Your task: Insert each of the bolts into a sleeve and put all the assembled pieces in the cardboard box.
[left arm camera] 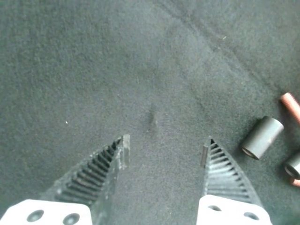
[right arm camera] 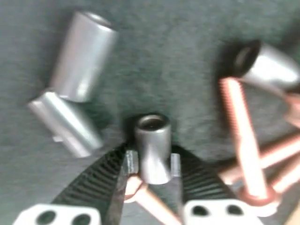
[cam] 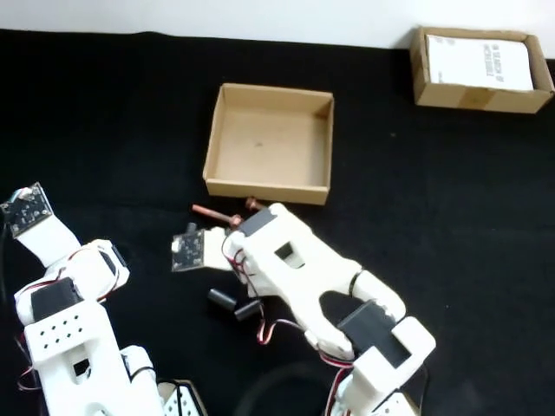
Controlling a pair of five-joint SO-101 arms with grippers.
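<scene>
— Where is the right gripper?

— In the high view it sits at six o'clock from the cardboard box, just off the box's near wall. Its jaws are closing on a sleeve, whose open end faces the wrist camera.

— And the other parts?

— Beside that sleeve lie copper bolts on the black mat, one of them partly under the fingers. At six o'clock from the gripper lie two loose sleeves, close to the arm.

— The left gripper?

— Its jaws are spread wide over bare mat with nothing between them. The left arm stands at eight o'clock from the box.
</scene>
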